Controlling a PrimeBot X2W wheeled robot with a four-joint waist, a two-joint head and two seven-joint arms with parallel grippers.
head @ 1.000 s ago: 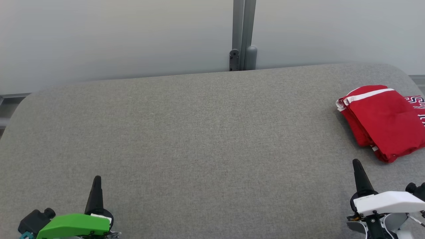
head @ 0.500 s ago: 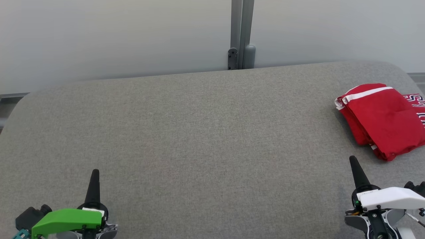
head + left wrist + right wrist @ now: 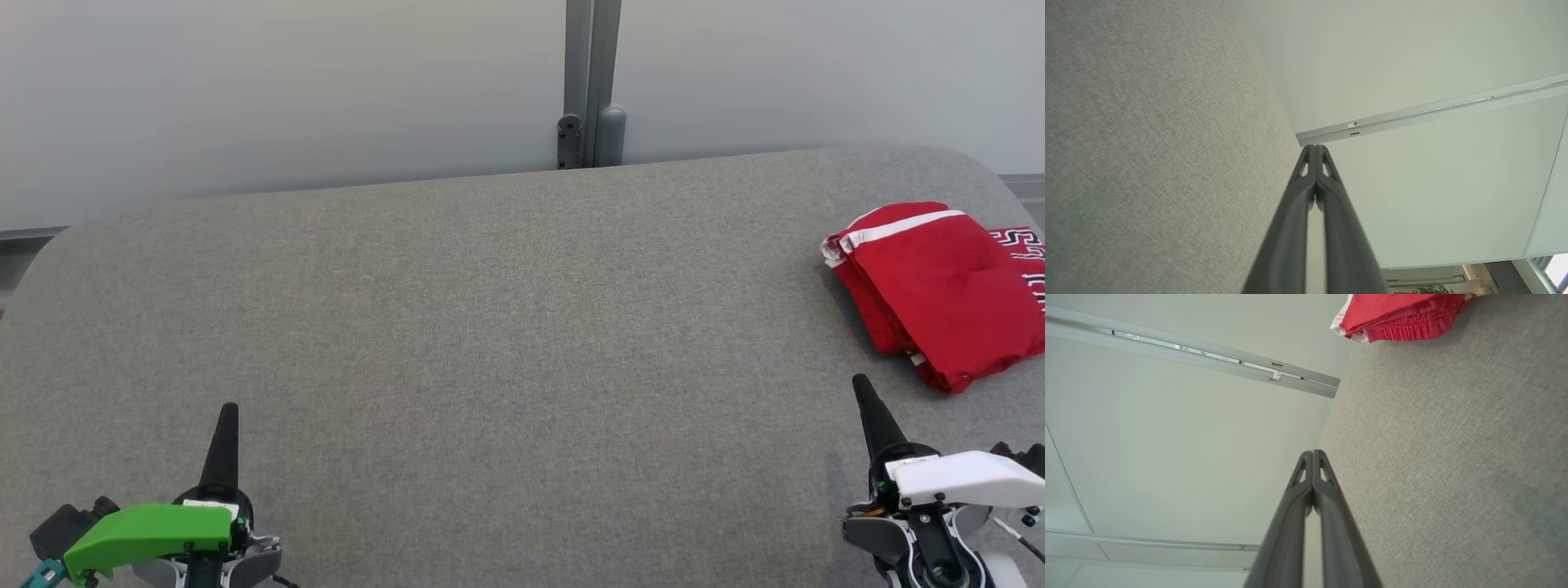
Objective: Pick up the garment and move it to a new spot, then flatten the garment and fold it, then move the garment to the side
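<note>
A red garment (image 3: 939, 294) with white trim lies folded at the far right of the grey fabric table (image 3: 490, 327); its edge also shows at the top of the right wrist view as a red garment (image 3: 1396, 314). My right gripper (image 3: 861, 388) stands shut near the front right, a short way in front of the garment and apart from it. In the right wrist view the right gripper (image 3: 1312, 453) has its fingers pressed together with nothing between them. My left gripper (image 3: 229, 410) is shut at the front left, far from the garment; the left wrist view shows the left gripper (image 3: 1314, 148) closed on nothing.
A pale wall with a grey vertical post (image 3: 589, 82) rises behind the table. The table's back corners are rounded. The garment runs past the head view's right edge.
The head view has shifted slightly, so the table and garment sit a little higher in it. Both grippers stay shut in about the same places relative to the table.
</note>
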